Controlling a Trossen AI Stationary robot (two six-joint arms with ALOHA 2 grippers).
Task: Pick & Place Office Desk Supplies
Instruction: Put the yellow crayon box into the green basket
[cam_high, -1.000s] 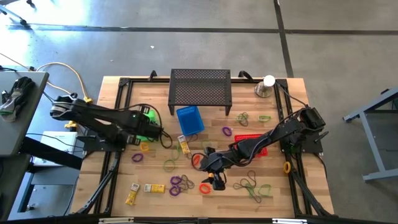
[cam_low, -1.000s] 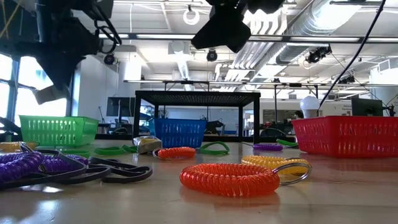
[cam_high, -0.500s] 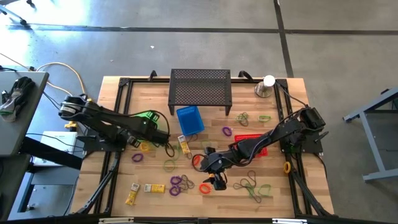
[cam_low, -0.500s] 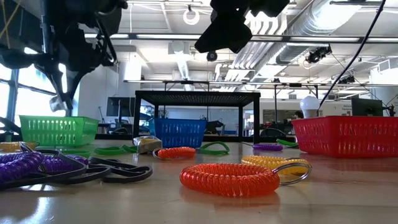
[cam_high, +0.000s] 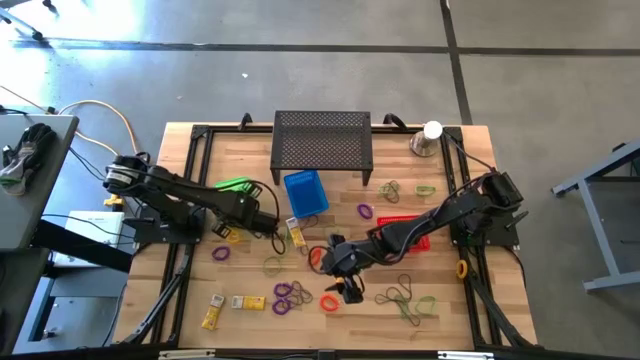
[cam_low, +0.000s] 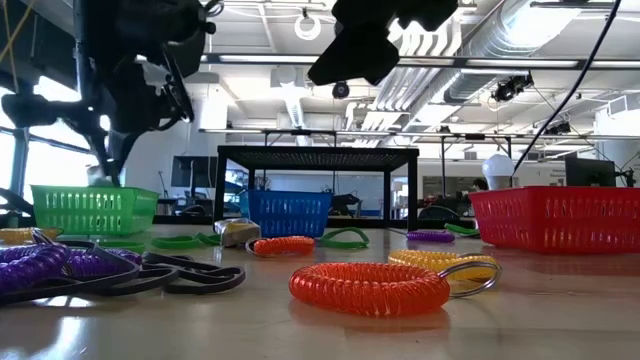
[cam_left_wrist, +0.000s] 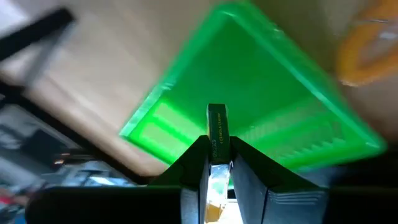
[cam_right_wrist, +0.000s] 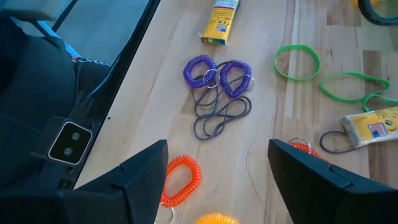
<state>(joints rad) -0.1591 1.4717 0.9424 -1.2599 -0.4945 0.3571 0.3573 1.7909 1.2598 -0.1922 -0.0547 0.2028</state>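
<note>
Packet (cam_left_wrist: 216, 124) pinched in the left tool (cam_left_wrist: 217, 163) could miss the green basket (cam_left_wrist: 261, 93) if released off-centre; right tool (cam_right_wrist: 217, 177) hangs spread.

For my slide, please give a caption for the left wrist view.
The left pincer, shut on a small yellow packet, above the green basket.

No text is reading clearly anywhere. Print is showing on the yellow packet (cam_left_wrist: 216, 134) pinched in the left gripper (cam_left_wrist: 216, 163), but it is staying too blurred to make out.
</note>
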